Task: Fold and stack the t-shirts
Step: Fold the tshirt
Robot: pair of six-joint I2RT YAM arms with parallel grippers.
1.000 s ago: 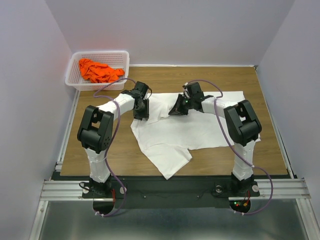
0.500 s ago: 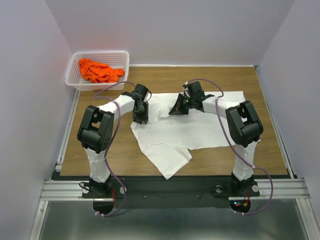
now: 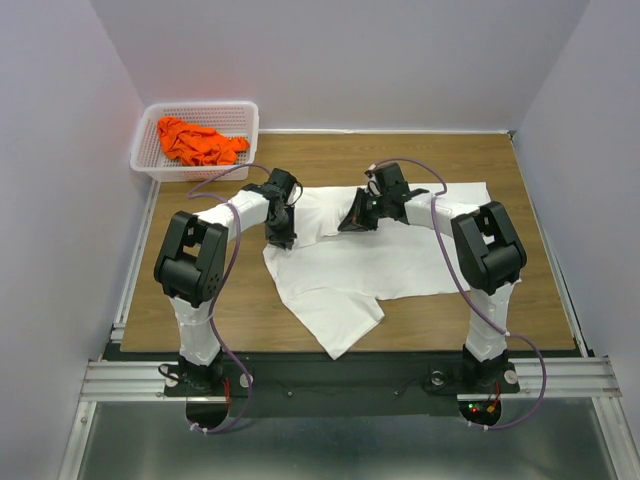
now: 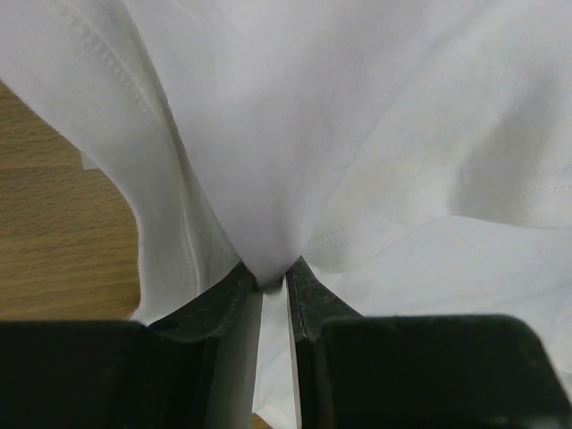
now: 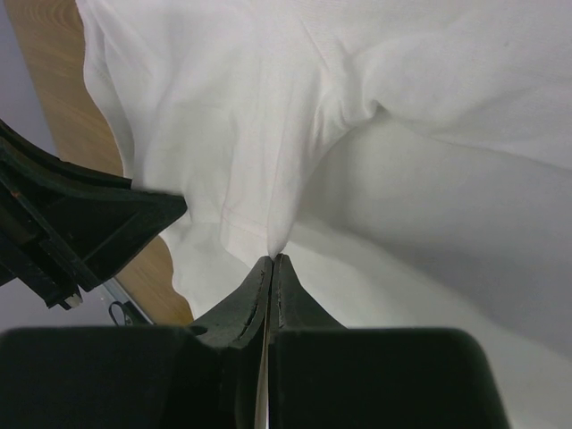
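A white t-shirt (image 3: pixel 370 265) lies spread and rumpled on the wooden table. My left gripper (image 3: pixel 281 236) is shut on a fold at the shirt's left edge; the left wrist view shows white cloth (image 4: pixel 295 143) pinched between its tips (image 4: pixel 271 279). My right gripper (image 3: pixel 354 220) is shut on a fold near the shirt's upper middle; the right wrist view shows cloth (image 5: pixel 295 134) held at its tips (image 5: pixel 272 259). An orange t-shirt (image 3: pixel 198 141) lies crumpled in the white basket (image 3: pixel 146 137) at the back left.
The left arm's black gripper body (image 5: pixel 71 223) shows at the left of the right wrist view. Bare wood (image 3: pixel 200 300) lies to the left and front of the shirt. Grey walls close the table at the back and sides.
My left gripper has shifted slightly down and toward the front, closing on the shirt edge. The right gripper has barely moved.
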